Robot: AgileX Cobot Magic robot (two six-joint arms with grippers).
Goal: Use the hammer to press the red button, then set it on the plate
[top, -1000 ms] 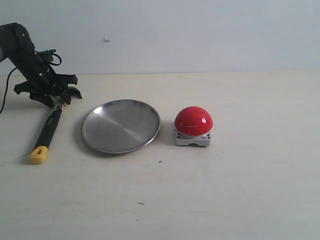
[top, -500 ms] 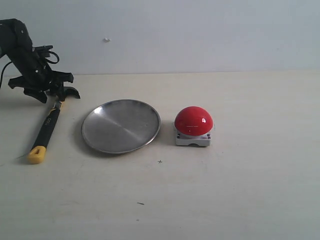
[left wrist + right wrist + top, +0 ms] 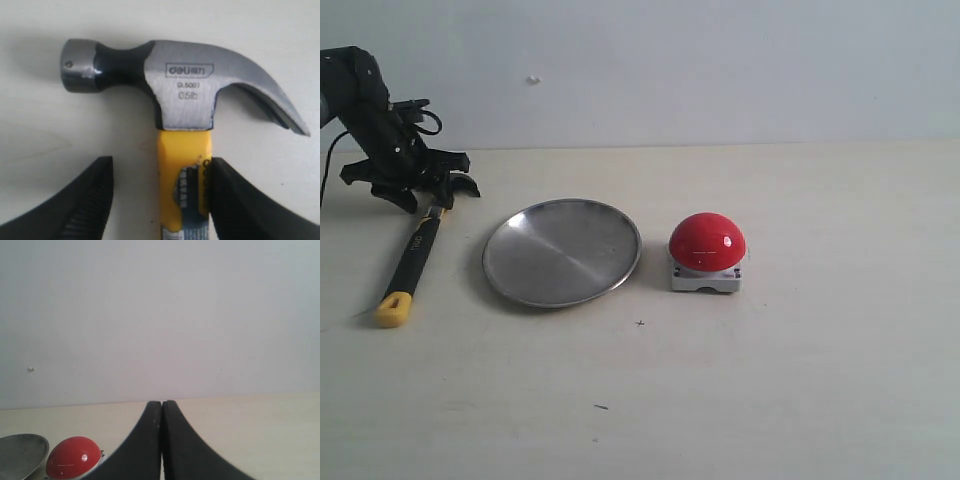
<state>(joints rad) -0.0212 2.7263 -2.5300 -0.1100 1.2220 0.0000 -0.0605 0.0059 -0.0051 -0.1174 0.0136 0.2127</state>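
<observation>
The hammer [image 3: 415,255] lies flat on the table at the left, its yellow end cap toward the front and its head under my left gripper [image 3: 432,195]. In the left wrist view the silver-grey metal head [image 3: 185,85] lies across the frame. The yellow neck [image 3: 182,170] sits between the open fingers, one finger [image 3: 235,200] touching it and the other apart from it. The silver plate [image 3: 562,250] rests right of the hammer. The red button [image 3: 707,242] stands right of the plate. My right gripper [image 3: 162,407] is shut on nothing, off to the side of the button [image 3: 72,457].
A pale wall [image 3: 720,70] closes the back of the beige table [image 3: 770,380]. A black cable [image 3: 332,160] hangs by the left arm. The plate's rim [image 3: 20,450] shows at the edge of the right wrist view.
My left gripper moved slightly to the left, staying low at the hammer's head. The hammer stayed on the table, shifted a little to the left.
</observation>
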